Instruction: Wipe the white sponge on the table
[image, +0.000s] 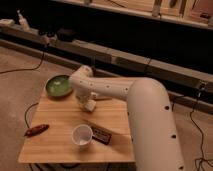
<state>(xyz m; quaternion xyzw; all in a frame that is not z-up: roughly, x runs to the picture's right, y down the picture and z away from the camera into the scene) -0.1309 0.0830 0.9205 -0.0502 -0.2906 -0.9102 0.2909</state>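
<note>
The table (55, 117) is a small square with a light wooden plank top, in the middle of the camera view. My white arm reaches in from the lower right and bends down over the table's far middle. The gripper (86, 102) hangs below the wrist, just right of a green bowl. A small off-white block, the white sponge (91, 106), shows right at the gripper's tip, resting on the table top. The gripper grips it.
A green bowl (58, 86) sits at the table's far left corner. A white cup (82, 135) stands near the front, with a dark flat packet (101, 134) beside it on the right. A red-brown object (36, 130) lies on the left edge. Cables run over the floor around the table.
</note>
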